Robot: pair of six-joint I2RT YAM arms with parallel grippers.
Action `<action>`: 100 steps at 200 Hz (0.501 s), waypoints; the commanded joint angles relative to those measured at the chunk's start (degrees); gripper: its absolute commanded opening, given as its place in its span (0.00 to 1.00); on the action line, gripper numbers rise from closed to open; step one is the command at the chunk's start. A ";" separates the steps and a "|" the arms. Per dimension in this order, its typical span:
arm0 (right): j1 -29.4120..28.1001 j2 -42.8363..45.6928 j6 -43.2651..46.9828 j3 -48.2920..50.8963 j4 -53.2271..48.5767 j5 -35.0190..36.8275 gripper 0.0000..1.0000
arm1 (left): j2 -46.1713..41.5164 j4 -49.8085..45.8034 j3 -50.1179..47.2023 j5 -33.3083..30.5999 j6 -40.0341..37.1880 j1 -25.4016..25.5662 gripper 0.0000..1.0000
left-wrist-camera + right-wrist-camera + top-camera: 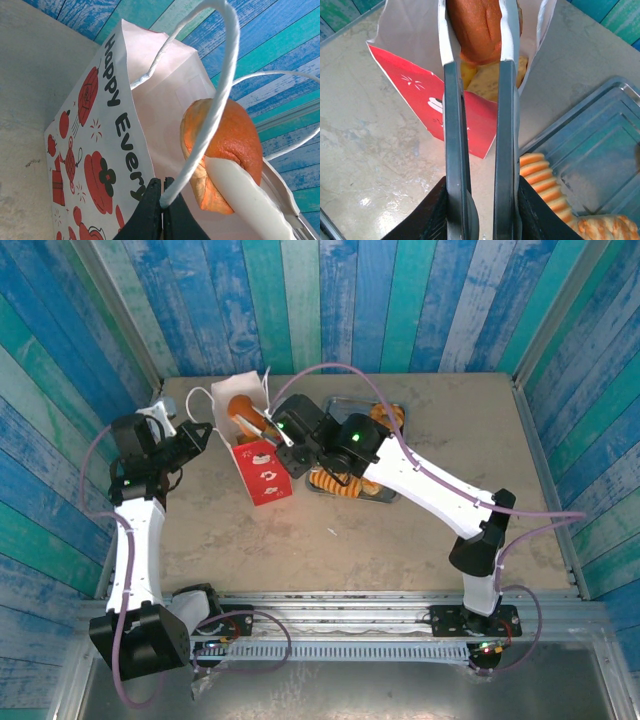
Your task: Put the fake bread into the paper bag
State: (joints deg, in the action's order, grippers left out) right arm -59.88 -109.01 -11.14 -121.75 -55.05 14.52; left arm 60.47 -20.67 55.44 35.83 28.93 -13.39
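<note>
The paper bag (262,472) stands left of centre, white above and red below, its mouth open. My left gripper (161,194) is shut on the bag's white cord handle (220,95), on the bag's left side. My right gripper (479,20) reaches in from the right with long tong-like fingers (454,125). It is shut on an orange-brown piece of fake bread (480,30) at the bag's mouth. That same piece (227,142) hangs just over the rim in the left wrist view. Another pale piece (492,80) lies inside the bag.
A grey metal tray (592,145) lies right of the bag, partly under the right arm. On it are a ridged loaf (545,182) and another pastry (605,227). Blue plank walls enclose the table.
</note>
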 commanded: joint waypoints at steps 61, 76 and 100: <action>0.49 1.98 -0.59 0.29 -0.64 -0.03 0.40 | -1.40 -1.22 0.91 -0.85 -1.17 0.21 0.00; 0.51 2.05 -0.49 0.25 -0.68 0.04 0.42 | -1.40 -1.22 0.90 -0.84 -1.25 0.23 0.00; 0.48 2.14 -0.47 0.27 -0.68 0.09 0.46 | -1.40 -1.22 0.81 -0.75 -1.24 0.20 0.00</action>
State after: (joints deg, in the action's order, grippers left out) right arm -59.53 -109.01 -11.35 -121.69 -56.55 14.28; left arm 60.47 -20.69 55.44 35.81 28.91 -13.39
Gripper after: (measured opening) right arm 0.448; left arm 0.054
